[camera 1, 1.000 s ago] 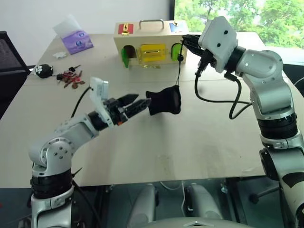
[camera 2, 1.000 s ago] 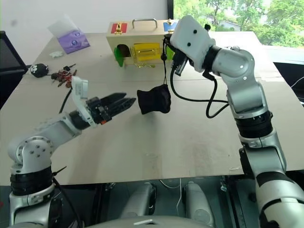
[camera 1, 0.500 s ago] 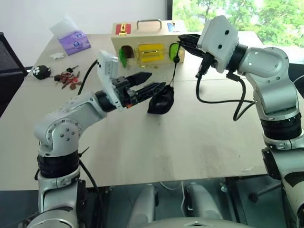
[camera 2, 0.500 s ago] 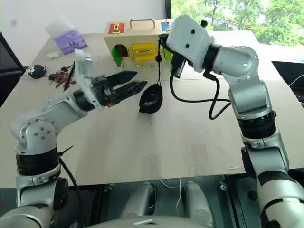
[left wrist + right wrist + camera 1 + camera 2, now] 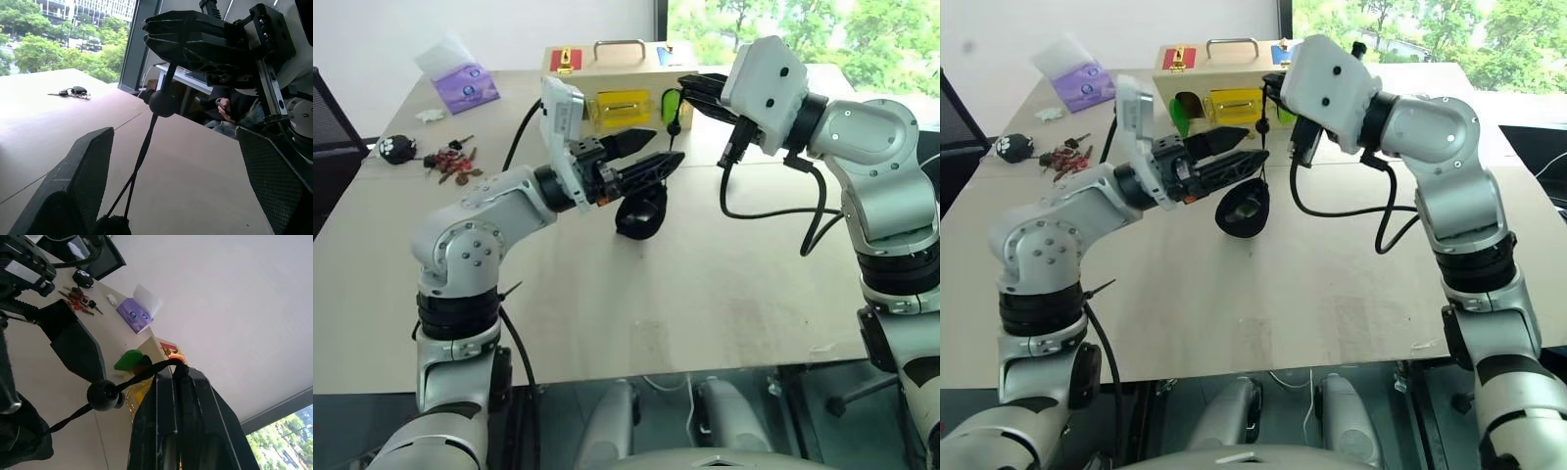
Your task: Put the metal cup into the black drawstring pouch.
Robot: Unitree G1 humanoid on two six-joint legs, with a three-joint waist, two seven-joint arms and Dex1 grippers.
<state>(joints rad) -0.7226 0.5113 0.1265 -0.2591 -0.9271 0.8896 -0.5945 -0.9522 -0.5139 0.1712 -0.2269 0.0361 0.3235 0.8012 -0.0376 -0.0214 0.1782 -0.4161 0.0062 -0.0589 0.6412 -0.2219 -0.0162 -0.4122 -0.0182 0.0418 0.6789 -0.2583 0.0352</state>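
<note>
Your right tool (image 5: 690, 86) is clenched on the drawstring cord (image 5: 1263, 137), so the black drawstring pouch (image 5: 1242, 210) hangs below it with its bottom at or just above the table (image 5: 705, 284); which, I cannot tell. Your left tool (image 5: 651, 154) stands released, its fingers (image 5: 80, 181) either side of the cord just above the pouch, which I judge is placed to close on the cord. The metal cup cannot be located, possibly already inside.

The left fingers (image 5: 656, 162) cover the top of the pouch (image 5: 642, 217); whatever is inside, perhaps the cup, stays hidden.
</note>
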